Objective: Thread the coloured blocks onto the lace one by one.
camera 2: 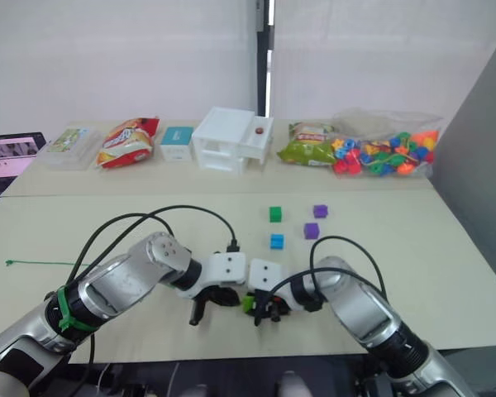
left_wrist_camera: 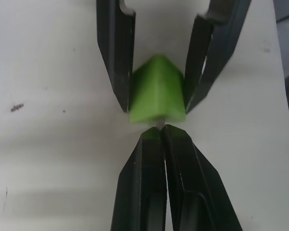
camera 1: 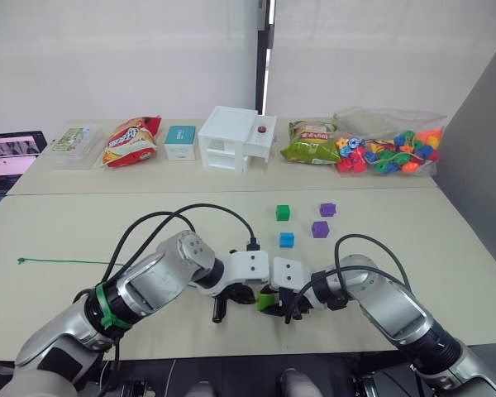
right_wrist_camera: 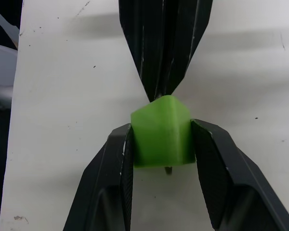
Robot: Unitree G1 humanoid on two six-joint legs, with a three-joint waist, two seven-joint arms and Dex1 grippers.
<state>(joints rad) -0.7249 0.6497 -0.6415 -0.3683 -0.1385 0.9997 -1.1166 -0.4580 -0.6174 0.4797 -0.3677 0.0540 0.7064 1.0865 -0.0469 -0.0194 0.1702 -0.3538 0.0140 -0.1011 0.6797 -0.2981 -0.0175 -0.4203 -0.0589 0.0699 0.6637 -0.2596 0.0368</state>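
Now right gripper (right_wrist_camera: 161, 144) jaws clamp lime green block (right_wrist_camera: 161, 132); left gripper (left_wrist_camera: 161, 130) jaws pinch lace tip (left_wrist_camera: 160, 123).

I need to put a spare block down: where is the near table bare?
Bare: right of the purple blocks to the table's edge, and left, beyond the lace. Crowded: where the left claw and right claw meet at the lime block.

Two pincers meeting tip to tip near the bench's (camera 1: 58, 231) front edge, a block (camera 1: 267, 299) between them, four blocks (camera 1: 287, 240) behind toward the middle, lace (camera 1: 66, 262) trailing toward the left edge, bag of beads (camera 1: 388, 149) at the far right corner.
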